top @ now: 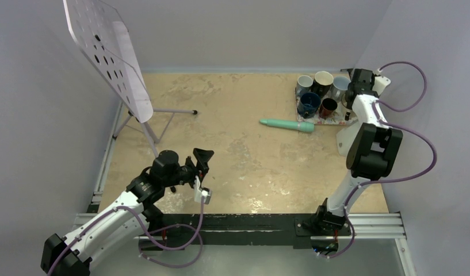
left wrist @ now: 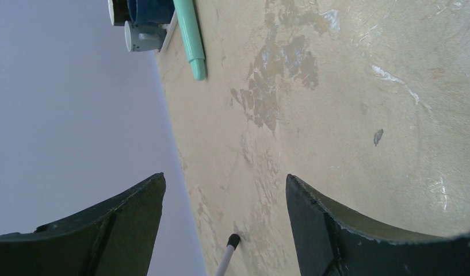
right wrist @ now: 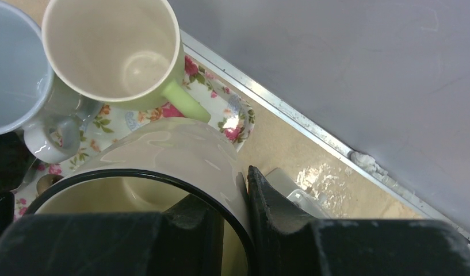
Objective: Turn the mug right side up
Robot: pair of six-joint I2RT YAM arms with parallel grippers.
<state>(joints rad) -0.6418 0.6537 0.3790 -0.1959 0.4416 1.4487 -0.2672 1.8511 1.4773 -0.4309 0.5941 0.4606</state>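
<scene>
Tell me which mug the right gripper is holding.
The black-rimmed cream mug: the right gripper pinches its wall, one finger inside, one outside. The green-handled mug and the grey mug stand free on the floral tray.

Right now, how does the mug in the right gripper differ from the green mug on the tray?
The gripped mug is cream outside with a black rim; the green mug has a green outside and plain rim. The right gripper pinches the gripped mug's wall, while the green mug stands free and upright on the floral tray. Both are pale inside.
</scene>
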